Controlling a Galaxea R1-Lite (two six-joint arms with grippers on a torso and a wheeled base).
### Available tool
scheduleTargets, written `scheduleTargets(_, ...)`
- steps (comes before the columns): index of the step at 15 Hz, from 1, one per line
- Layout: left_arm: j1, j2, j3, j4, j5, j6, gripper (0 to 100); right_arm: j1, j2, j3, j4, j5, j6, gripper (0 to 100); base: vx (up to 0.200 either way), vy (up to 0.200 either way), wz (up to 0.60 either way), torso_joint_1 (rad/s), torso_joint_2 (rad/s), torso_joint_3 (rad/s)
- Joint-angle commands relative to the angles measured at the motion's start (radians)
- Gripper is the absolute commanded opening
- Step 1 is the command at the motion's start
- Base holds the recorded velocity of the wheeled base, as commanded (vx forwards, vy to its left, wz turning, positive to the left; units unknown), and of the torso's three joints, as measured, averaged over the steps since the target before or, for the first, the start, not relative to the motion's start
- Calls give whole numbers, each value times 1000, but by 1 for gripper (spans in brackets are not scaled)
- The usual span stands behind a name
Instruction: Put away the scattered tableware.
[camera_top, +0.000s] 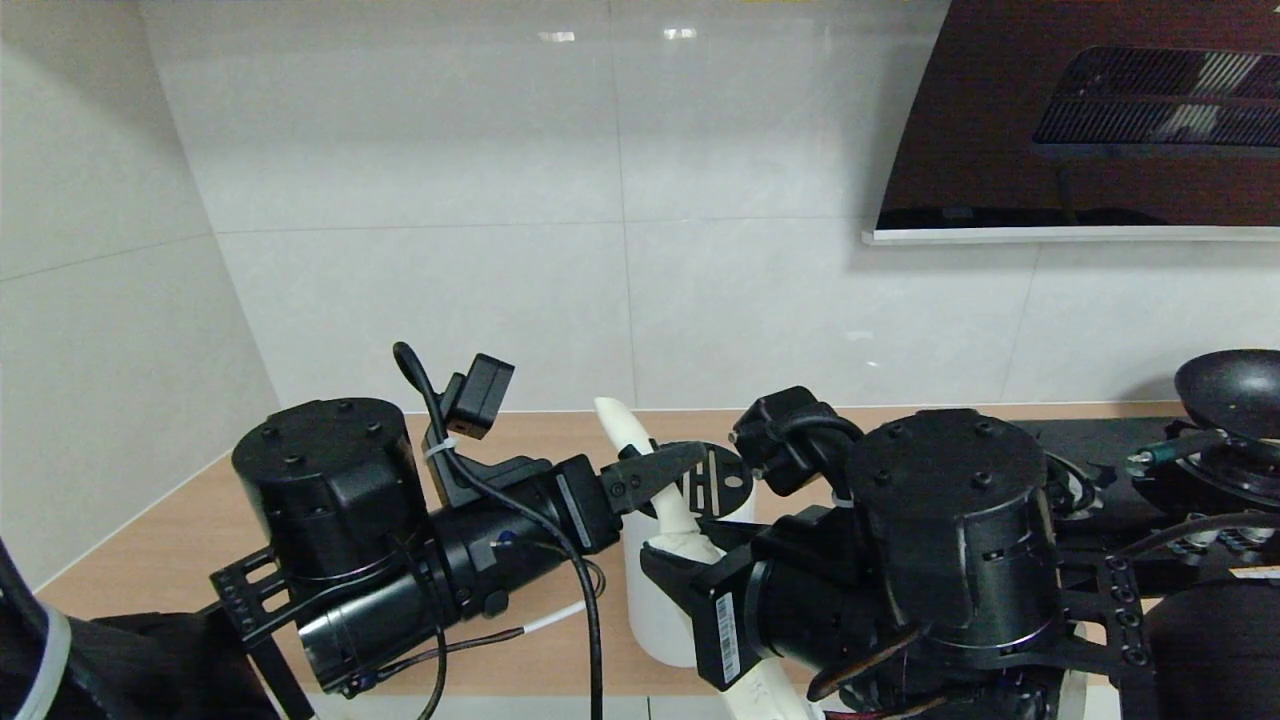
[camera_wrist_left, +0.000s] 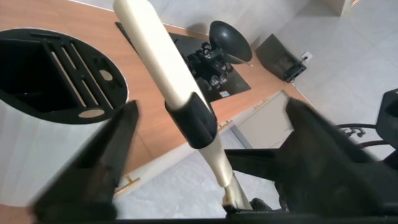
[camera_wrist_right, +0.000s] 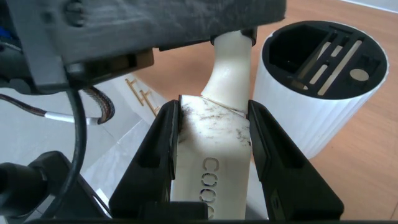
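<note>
A long cream utensil (camera_top: 628, 432) with a black band around its handle (camera_wrist_left: 189, 118) stands tilted above the white cylindrical utensil holder (camera_top: 655, 600), which has a black slotted top. My right gripper (camera_top: 700, 575) is shut on the utensil's broad, scuffed lower part (camera_wrist_right: 214, 134). Both fingers of my left gripper (camera_top: 665, 480) are spread wide on either side of the handle, apart from it; it is open (camera_wrist_left: 211, 106). In the wrist views the holder (camera_wrist_left: 37, 155) (camera_wrist_right: 323, 124) stands just beside the utensil.
The wooden counter (camera_top: 180, 540) runs back to a white tiled wall. At the right is a black cooktop (camera_top: 1120, 440) with a dark pan (camera_top: 1235, 390), under a range hood (camera_top: 1080, 120). Cabinet fronts with handles (camera_wrist_left: 261, 118) lie below the counter edge.
</note>
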Motion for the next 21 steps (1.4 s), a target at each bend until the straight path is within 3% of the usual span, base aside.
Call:
scheduleTargets(1, -1, -1, 0, 0, -1, -2, 0, 2, -1, 2, 0, 0, 0, 0, 0, 0, 0, 0, 0, 0)
scheduleTargets(13, -1, -11, -2, 0, 2, 1, 0, 7, 1, 2, -22, -34, -2, 0, 0, 0, 0, 0, 0, 0)
scheduleTargets(14, -1, -13, -2, 0, 4, 1, 0, 7, 1, 4, -22, -34, -2, 100, 0, 0, 0, 0, 0, 0)
scheduleTargets(19, 0, -42, -9, 3, 27, 9, 0, 7, -7, 4, -22, -40, -3, 100, 0, 0, 0, 0, 0, 0)
scheduleTargets(21, 6, -80, -26, 24, 28, 21, 0, -9, -32, 7, -22, -91, -12, 100, 0, 0, 0, 0, 0, 0)
